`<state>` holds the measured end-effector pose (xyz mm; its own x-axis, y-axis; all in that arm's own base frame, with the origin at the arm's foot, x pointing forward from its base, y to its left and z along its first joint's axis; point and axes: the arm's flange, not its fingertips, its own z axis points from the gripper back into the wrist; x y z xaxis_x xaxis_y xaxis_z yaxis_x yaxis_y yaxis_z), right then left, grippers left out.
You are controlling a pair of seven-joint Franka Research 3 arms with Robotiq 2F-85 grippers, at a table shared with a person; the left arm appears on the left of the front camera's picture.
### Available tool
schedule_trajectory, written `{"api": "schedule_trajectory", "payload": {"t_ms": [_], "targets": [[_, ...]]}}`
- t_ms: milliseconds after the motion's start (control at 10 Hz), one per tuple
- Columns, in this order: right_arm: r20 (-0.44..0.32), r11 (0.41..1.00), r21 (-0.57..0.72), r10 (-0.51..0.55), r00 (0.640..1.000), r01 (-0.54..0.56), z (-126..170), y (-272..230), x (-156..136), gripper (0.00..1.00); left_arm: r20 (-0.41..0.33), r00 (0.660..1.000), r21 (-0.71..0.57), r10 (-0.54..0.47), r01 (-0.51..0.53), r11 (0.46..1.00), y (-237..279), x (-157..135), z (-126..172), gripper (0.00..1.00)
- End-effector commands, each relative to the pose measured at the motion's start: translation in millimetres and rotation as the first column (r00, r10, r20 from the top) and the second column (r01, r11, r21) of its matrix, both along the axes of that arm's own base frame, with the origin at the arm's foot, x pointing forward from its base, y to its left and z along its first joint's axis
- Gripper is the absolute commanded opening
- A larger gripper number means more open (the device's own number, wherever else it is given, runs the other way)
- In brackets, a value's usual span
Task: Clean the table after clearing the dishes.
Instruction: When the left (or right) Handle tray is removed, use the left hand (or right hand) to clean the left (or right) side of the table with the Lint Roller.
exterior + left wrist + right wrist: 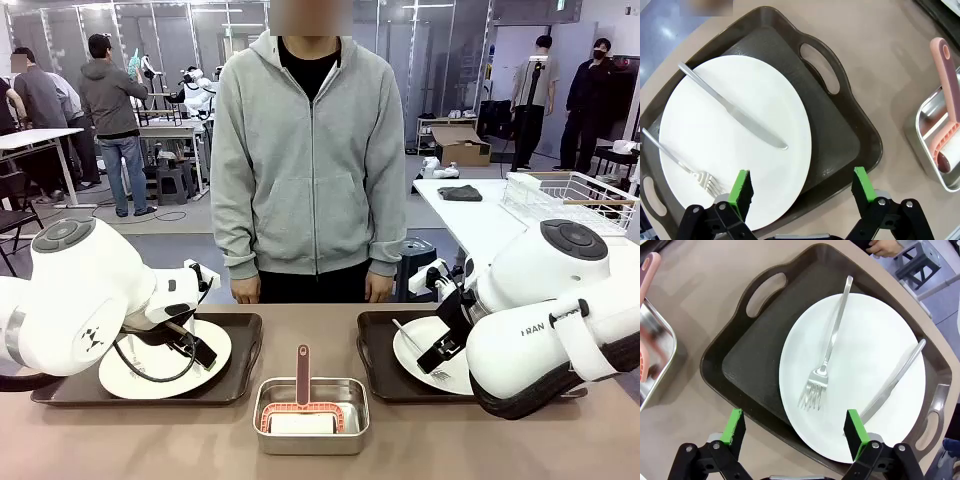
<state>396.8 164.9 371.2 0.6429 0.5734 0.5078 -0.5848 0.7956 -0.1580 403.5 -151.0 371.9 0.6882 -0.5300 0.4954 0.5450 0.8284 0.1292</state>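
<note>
Two dark brown trays sit on the tan table (300,455), each bearing a white plate with a fork and a knife. My left gripper (197,350) hovers open over the left tray (60,390). In the left wrist view it (802,192) spans the plate's (735,140) rim and the tray (840,145), with the knife (735,110) and fork (680,162) farther in. My right gripper (440,352) hangs open over the right tray (375,360). From its wrist it (795,432) straddles the plate (865,355) edge, beside the fork (827,355) and knife (892,382).
Between the trays, near the front edge, stands a small steel pan (310,415) holding a pink-handled roller (302,375). A person in a grey hoodie (305,160) stands at the far side, hands down by the table edge. A white table with a wire basket (570,200) is at back right.
</note>
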Motion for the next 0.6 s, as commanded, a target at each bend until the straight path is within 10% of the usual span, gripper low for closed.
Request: {"api": "schedule_trajectory", "payload": {"t_ms": [0,500], "targets": [[0.000,1.000,0.000,0.000,1.000,0.000,0.0,0.0,0.0,1.00,0.000,1.000,0.000,0.000,0.000,1.000,-0.2,-0.1,0.0,1.00],[0.000,1.000,0.000,0.000,1.000,0.000,0.0,0.0,0.0,1.00,0.000,1.000,0.000,0.000,0.000,1.000,-0.2,-0.1,0.0,1.00]]}}
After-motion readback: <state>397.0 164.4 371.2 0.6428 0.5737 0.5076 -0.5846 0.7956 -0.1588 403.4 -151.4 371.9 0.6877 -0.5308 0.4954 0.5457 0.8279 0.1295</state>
